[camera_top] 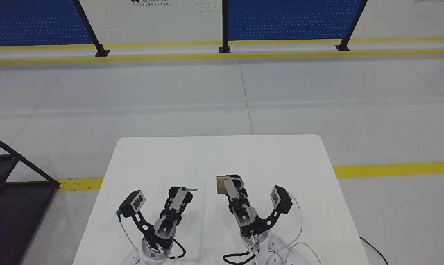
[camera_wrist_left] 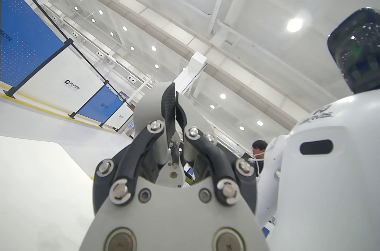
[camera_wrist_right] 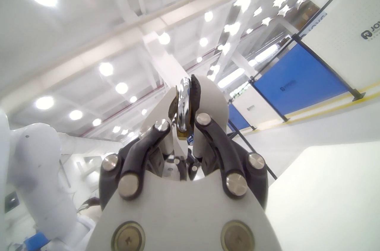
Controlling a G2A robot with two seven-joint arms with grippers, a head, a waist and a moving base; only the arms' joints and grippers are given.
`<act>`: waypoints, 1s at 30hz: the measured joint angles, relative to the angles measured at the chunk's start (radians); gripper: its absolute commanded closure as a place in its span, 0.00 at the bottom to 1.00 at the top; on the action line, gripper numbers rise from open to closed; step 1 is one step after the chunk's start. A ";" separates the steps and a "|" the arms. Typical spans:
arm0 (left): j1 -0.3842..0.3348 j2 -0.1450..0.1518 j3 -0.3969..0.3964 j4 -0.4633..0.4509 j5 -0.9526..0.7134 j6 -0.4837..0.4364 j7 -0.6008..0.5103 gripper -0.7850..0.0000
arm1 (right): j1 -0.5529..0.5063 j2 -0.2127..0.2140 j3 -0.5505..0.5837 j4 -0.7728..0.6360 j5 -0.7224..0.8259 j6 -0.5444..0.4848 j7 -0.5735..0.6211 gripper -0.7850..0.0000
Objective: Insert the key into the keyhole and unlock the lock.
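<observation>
My left gripper (camera_wrist_left: 173, 104) is closed on the thin silver metal key (camera_top: 188, 189), lower centre of the top view. Just to its right, apart, my right gripper (camera_wrist_right: 187, 94) clamps the brass padlock (camera_wrist_right: 183, 108) over the white table (camera_top: 208, 154).

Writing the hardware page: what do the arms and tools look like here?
Both tools match: the left tool and right tool have pale grey finger shells, black textured pads, black link bars on silver pins, and a grey palm plate with two brass-coloured screws. From above, each arm carries a black camera block; white cables trail by the right arm.
</observation>
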 measured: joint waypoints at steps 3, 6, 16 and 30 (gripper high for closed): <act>-0.016 -0.003 0.013 0.025 0.044 0.000 0.024 1.00 | 0.000 0.000 0.000 0.000 0.000 0.000 0.000 1.00; -0.030 -0.008 0.036 0.042 0.077 0.000 0.050 1.00 | 0.000 0.000 0.000 0.000 0.000 0.000 0.000 1.00; -0.060 -0.019 0.077 0.068 0.120 0.000 0.113 1.00 | 0.000 0.000 0.000 0.000 0.000 0.000 0.000 1.00; -0.097 -0.046 0.100 0.104 0.137 0.015 0.146 1.00 | 0.000 0.000 0.000 0.000 0.000 0.000 0.000 1.00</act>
